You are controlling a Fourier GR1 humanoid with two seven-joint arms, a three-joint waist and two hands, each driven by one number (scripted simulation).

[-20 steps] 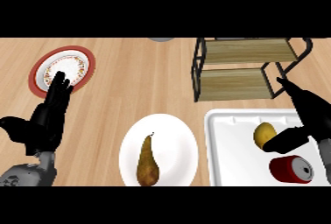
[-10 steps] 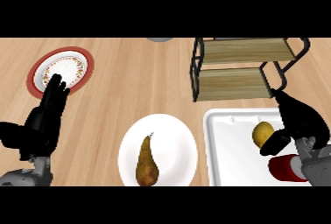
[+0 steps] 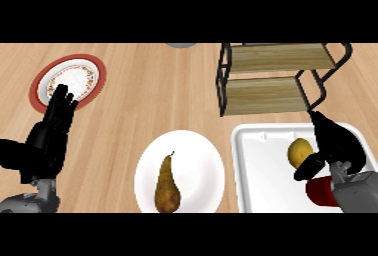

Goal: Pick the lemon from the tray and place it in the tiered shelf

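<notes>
You are bringing the right hand (image 3: 334, 145), fingers straight and thumb spread, against the small oval yellow lemon (image 3: 299, 151) lying at twelve o'clock in the white plastic tray (image 3: 258, 165); judge it light, stiff, roll-prone, so pinch its middle.

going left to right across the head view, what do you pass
Black left hand, open, in front of the red-rimmed round plate → white round plate holding a brown pear → yellow lemon in the white tray → black right hand.
</notes>
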